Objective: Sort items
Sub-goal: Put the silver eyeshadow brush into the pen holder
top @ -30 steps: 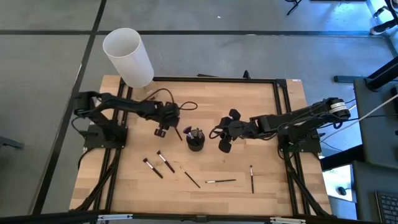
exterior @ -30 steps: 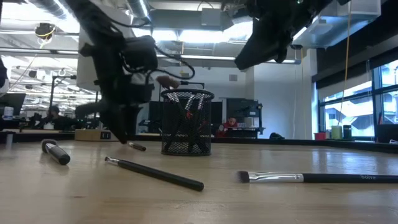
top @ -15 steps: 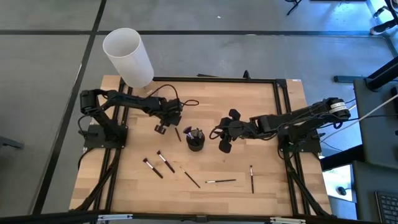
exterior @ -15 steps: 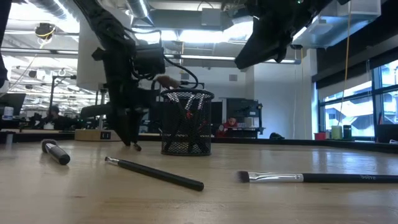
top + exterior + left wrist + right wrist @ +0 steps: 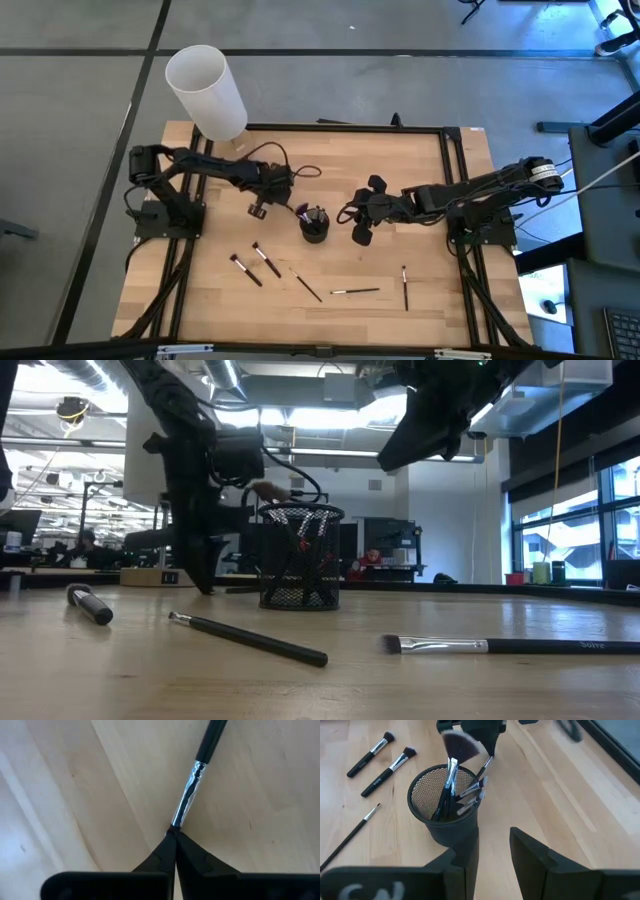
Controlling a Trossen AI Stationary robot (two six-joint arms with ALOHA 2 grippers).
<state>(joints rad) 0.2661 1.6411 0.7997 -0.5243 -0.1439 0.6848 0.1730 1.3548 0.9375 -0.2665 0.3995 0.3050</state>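
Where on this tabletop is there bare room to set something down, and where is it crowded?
Bare wood runs along the table's far edge, behind both arms, and in the near right corner past the brush lying there. It is crowded mid-table around the mesh cup, and in the near left, where loose brushes lie.

We see a pale wooden table (image 5: 420,170) framed in black rails. A black mesh cup (image 5: 314,226) stands near its middle – upright, open-topped (image 5: 445,802). A tall white cylinder (image 5: 206,92) stands at the far left corner. Beyond the table – an office with ceiling lights (image 5: 330,415).
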